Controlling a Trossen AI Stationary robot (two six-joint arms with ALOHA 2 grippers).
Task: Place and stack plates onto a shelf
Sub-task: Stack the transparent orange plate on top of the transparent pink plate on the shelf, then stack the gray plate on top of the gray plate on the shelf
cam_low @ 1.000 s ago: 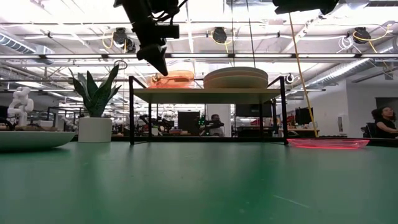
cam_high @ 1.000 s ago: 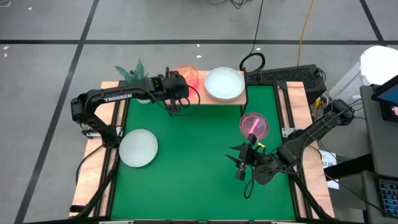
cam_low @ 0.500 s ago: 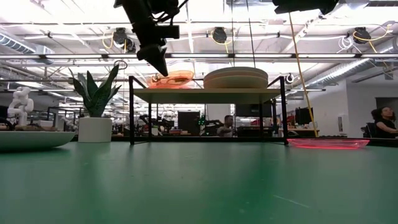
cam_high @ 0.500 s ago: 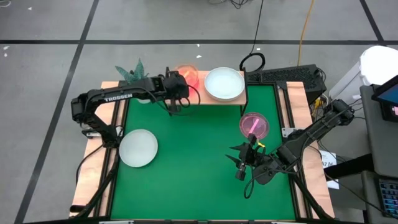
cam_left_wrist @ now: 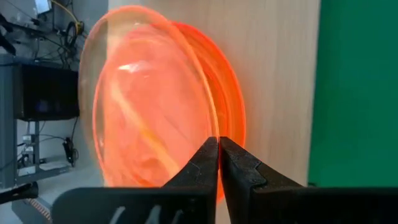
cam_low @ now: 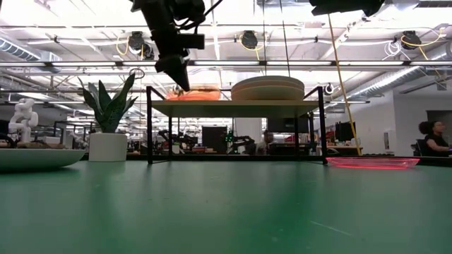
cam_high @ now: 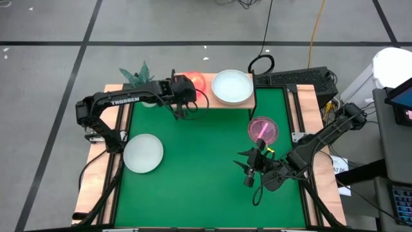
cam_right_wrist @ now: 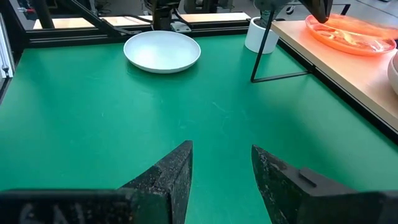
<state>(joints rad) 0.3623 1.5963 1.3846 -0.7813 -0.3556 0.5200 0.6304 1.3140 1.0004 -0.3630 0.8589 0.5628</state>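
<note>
The amber translucent plates [cam_left_wrist: 155, 106] are one above the other at the left end of the shelf [cam_high: 219, 102], the lower one lying flat on its wooden top, the upper one still held tilted over it. Beside them on the same shelf rests a stack of larger pastel plates [cam_high: 232, 86], white on top. The left tool [cam_left_wrist: 219, 163] hovers right at the near rim of the amber stack, its 2 fingers closed on the rim of the upper plate. Out on the green counter [cam_high: 199, 174], a pale plate [cam_high: 143, 153] lies on the left and a small pink striped plate [cam_high: 262, 129] lies on the right, well apart. The right tool [cam_right_wrist: 221, 165] hangs high over the counter's right half, fingers spread and empty. A potted plant [cam_low: 107, 120] stands just left of the shelf.
</note>
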